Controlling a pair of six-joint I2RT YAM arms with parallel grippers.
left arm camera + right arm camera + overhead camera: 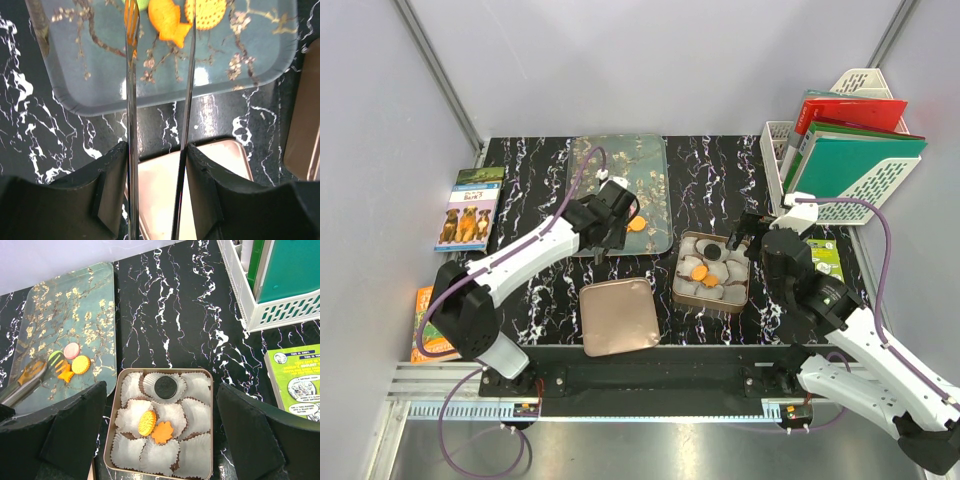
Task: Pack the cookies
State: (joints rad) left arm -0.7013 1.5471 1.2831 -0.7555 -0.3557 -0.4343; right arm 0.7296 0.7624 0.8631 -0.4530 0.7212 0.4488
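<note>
Several cookies lie on the blossom-patterned tray [620, 165]: pink [71, 350], green [56, 359], a fish-shaped orange one [167, 20] and a round yellow one [206, 12]. My left gripper [156, 150] is shut on metal tongs [131, 100]. The tong tips are apart and hover at the fish cookie. The open tin [165, 369] holds pale wrappers with a dark brown cookie [165, 386], a yellow cookie [147, 422] and an orange leaf cookie [162, 432]. My right gripper [161, 405] is open and empty above the tin.
The rose-gold lid [617, 317] lies at the front, left of the tin [710, 308]. A white file rack with folders [840, 150] stands at the back right. A green leaflet [295, 385] lies to the right. Books [468, 208] lie at the left edge.
</note>
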